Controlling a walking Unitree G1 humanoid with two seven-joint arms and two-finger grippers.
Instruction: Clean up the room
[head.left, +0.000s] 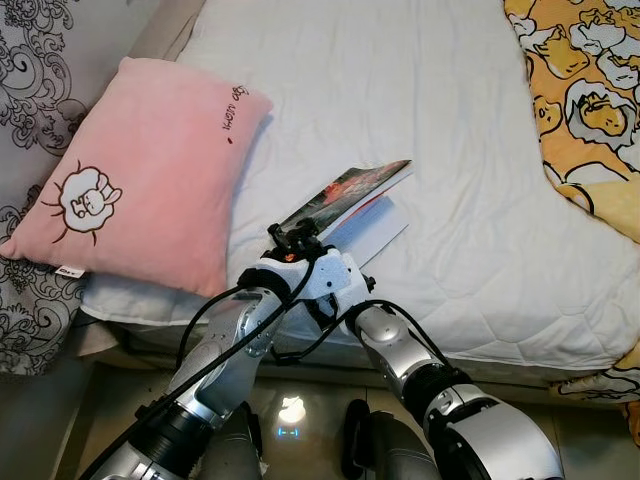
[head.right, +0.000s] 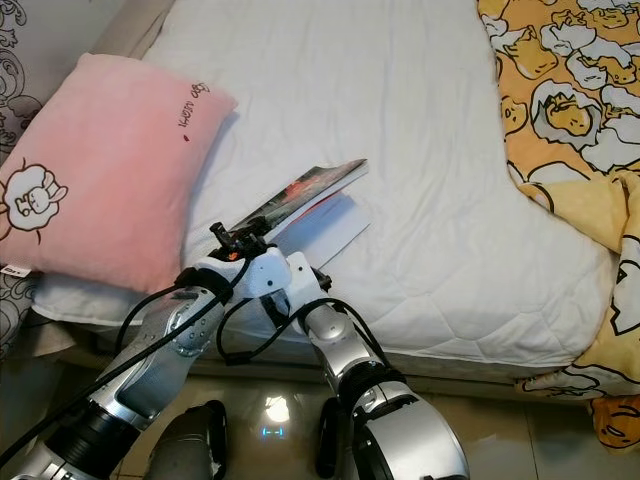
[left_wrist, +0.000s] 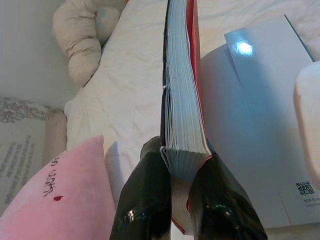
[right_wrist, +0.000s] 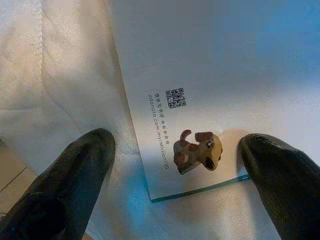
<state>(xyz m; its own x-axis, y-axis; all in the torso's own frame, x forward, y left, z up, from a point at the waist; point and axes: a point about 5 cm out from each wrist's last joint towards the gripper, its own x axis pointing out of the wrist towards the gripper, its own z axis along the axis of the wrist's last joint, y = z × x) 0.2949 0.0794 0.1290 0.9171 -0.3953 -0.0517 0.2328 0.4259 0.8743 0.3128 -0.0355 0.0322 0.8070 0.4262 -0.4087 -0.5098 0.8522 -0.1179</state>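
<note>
A thick book (head.left: 350, 188) with a dark red cover stands tilted on its edge near the bed's front edge. My left gripper (left_wrist: 181, 150) is shut on its lower end, one black finger (left_wrist: 145, 200) on each side of the pages. Beside it a thin white booklet (right_wrist: 200, 65) lies flat on the sheet, printed with a QR code and a small brown dog. My right gripper (right_wrist: 175, 142) is open just above that booklet's near corner, fingers spread to either side. Both wrists (head.left: 320, 275) meet close together at the mattress edge.
A pink pillow (head.left: 150, 170) with a sheep drawing lies on the bed's left side. A yellow patterned blanket (head.left: 590, 90) covers the right side and hangs over the edge. The white mattress (head.left: 450, 130) stretches beyond the books. Glossy floor (head.left: 300, 410) lies below; a patterned curtain (head.left: 30, 60) is at left.
</note>
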